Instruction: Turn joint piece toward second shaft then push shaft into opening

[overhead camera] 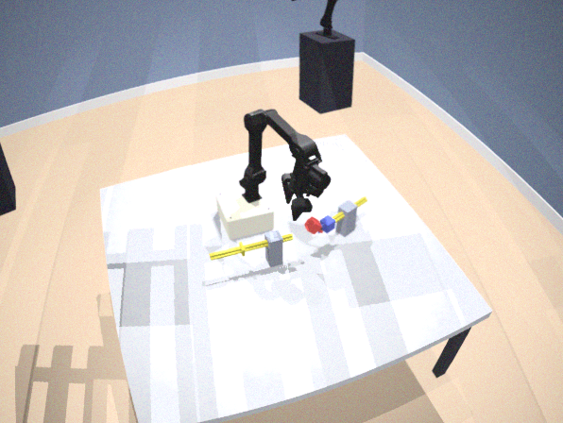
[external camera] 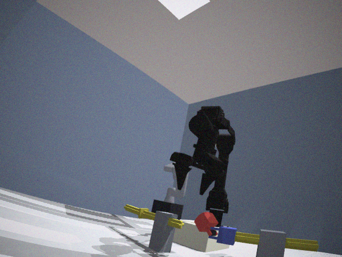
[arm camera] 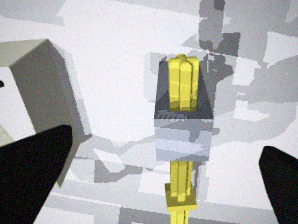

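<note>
"What do you count from over there?"

"On my feed I get two yellow shafts (overhead camera: 255, 246) (external camera: 301, 244) (arm camera: 181, 90), two gray blocks (overhead camera: 274, 250) (external camera: 163, 232) (arm camera: 183, 140) and one red joint piece (overhead camera: 313, 226) (external camera: 206, 222)."

"And blue?"

"One blue piece (overhead camera: 327, 224) (external camera: 226, 236) (easy tally, that), plus one cream box (overhead camera: 250, 223) (external camera: 192, 236) (arm camera: 40, 85)."
</note>
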Tool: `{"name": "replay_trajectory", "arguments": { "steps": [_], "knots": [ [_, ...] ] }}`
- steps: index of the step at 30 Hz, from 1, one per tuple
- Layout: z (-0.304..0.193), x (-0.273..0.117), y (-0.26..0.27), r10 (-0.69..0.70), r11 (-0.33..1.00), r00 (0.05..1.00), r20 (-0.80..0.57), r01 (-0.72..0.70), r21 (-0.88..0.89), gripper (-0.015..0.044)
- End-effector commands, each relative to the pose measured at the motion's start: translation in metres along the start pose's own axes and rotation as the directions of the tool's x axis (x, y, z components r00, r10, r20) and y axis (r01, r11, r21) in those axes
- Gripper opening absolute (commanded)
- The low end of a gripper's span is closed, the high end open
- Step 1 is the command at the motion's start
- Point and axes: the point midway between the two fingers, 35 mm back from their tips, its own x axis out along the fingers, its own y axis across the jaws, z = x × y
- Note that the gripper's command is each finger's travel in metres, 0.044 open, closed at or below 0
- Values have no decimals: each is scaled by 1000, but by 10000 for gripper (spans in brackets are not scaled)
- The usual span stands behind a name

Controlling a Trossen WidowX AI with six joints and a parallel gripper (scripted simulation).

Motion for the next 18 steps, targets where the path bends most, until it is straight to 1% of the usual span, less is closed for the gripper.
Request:
{"name": "replay_trajectory", "arguments": {
  "steps": [1, 4, 18],
  "knots": [
    [0, 1, -1, -4, 1000, 1000, -7, 4, -31, 440],
    [2, 7, -1, -4, 1000, 1000, -7, 4, -31, 440],
    [15, 68, -2, -4, 1000, 1000, -7, 4, -31, 440]
  ]
}}
